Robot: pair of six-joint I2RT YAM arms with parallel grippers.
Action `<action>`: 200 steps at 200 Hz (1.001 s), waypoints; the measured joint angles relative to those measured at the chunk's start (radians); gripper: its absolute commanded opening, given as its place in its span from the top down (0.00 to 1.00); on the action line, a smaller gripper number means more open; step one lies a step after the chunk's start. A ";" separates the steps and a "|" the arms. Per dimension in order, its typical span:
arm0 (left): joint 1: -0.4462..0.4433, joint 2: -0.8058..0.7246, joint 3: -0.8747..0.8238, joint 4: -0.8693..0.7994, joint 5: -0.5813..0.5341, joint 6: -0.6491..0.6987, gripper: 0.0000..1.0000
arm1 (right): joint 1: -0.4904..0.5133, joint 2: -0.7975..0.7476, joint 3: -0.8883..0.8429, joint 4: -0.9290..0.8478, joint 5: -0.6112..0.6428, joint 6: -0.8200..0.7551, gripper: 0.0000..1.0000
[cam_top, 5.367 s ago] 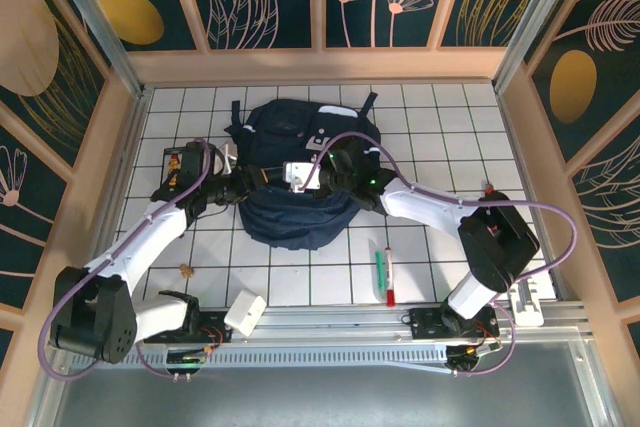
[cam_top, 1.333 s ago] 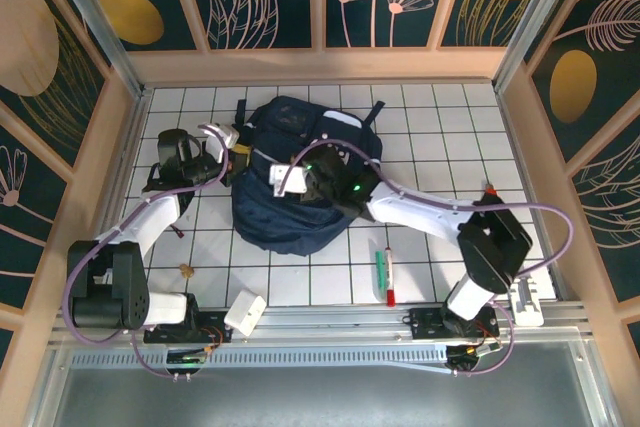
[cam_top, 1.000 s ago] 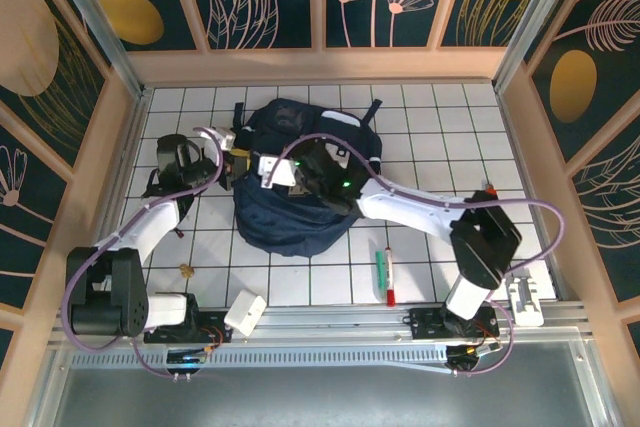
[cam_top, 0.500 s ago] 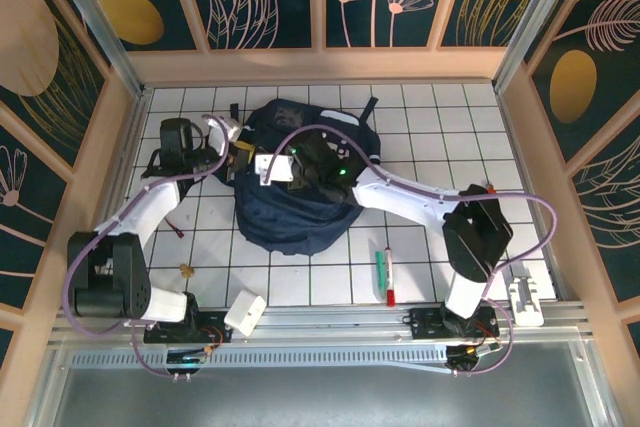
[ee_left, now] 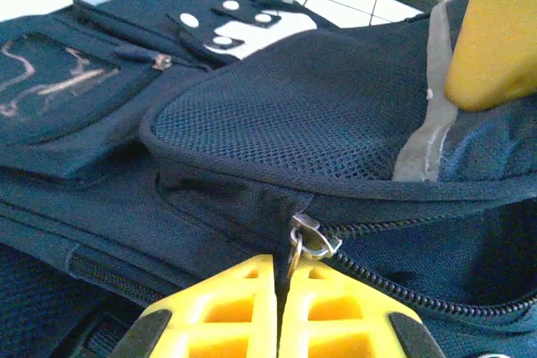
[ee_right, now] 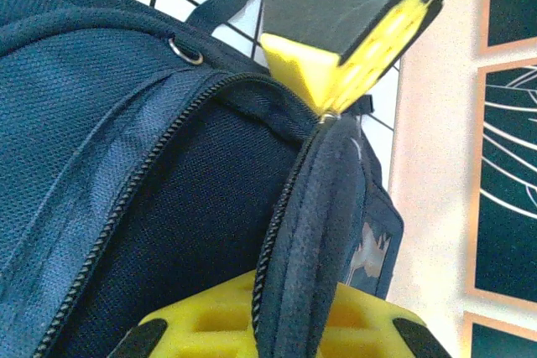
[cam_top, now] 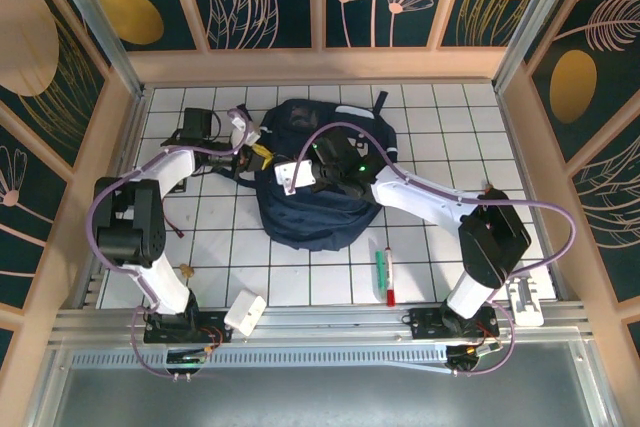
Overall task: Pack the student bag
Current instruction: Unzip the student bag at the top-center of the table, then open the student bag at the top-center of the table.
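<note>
Top external view: at the left, a small tan scrap and a white box lie on the tiled surface near the left arm's base. That arm bends up and across to the left gripper, which sits at the left edge of the student bag. The bag lies slumped in the middle of the surface, toward the far side, between the two arms.

In the left wrist view the left gripper's yellow jaws are pressed together on the metal zipper pull, at the end of the bag's zip.

The right gripper lies on top of the bag, just beside the left one. Its wrist view shows the padded rim of the bag's open mouth clamped between its jaws, with the left gripper on the pull just ahead.

Right of the bag, apart from it, a green marker and a red-tipped pen lie side by side.
</note>
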 measured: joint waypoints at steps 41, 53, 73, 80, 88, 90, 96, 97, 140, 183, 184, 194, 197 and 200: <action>0.035 -0.034 -0.043 0.091 -0.118 0.007 0.22 | -0.002 -0.003 0.000 -0.007 -0.054 0.034 0.96; 0.050 -0.108 -0.094 0.120 -0.148 0.019 0.16 | -0.011 -0.003 0.000 -0.003 -0.084 0.067 0.88; 0.052 -0.270 -0.158 0.142 -0.177 0.074 0.14 | -0.040 -0.003 0.001 0.019 -0.150 0.154 0.64; 0.051 -0.317 -0.167 0.142 -0.183 0.101 0.14 | -0.051 -0.003 0.003 0.031 -0.169 0.193 0.58; 0.050 -0.369 -0.174 0.138 -0.189 0.137 0.15 | -0.062 -0.003 0.006 0.042 -0.182 0.240 0.56; 0.049 -0.376 -0.174 0.138 -0.189 0.143 0.15 | -0.064 -0.003 0.006 0.043 -0.183 0.242 0.55; 0.049 -0.403 -0.178 0.137 -0.187 0.169 0.15 | -0.069 -0.003 0.008 0.048 -0.187 0.272 0.55; 0.049 -0.406 -0.179 0.137 -0.187 0.171 0.14 | -0.070 -0.003 0.008 0.049 -0.188 0.274 0.55; -0.042 -0.473 -0.250 0.140 -0.193 0.256 0.14 | -0.077 -0.003 0.003 0.088 -0.200 0.423 0.53; -0.124 -0.386 -0.248 0.171 -0.193 0.272 0.20 | -0.077 -0.006 -0.011 0.108 -0.216 0.489 0.54; -0.124 -0.385 -0.248 0.172 -0.194 0.272 0.20 | -0.077 -0.007 -0.011 0.108 -0.217 0.489 0.53; -0.124 -0.374 -0.245 0.188 -0.197 0.271 0.28 | -0.077 -0.014 -0.021 0.115 -0.225 0.497 0.53; -0.124 -0.369 -0.242 0.188 -0.199 0.271 0.32 | -0.077 -0.017 -0.025 0.117 -0.227 0.500 0.53; -0.124 -0.365 -0.239 0.190 -0.200 0.273 0.35 | -0.077 -0.020 -0.029 0.119 -0.229 0.502 0.53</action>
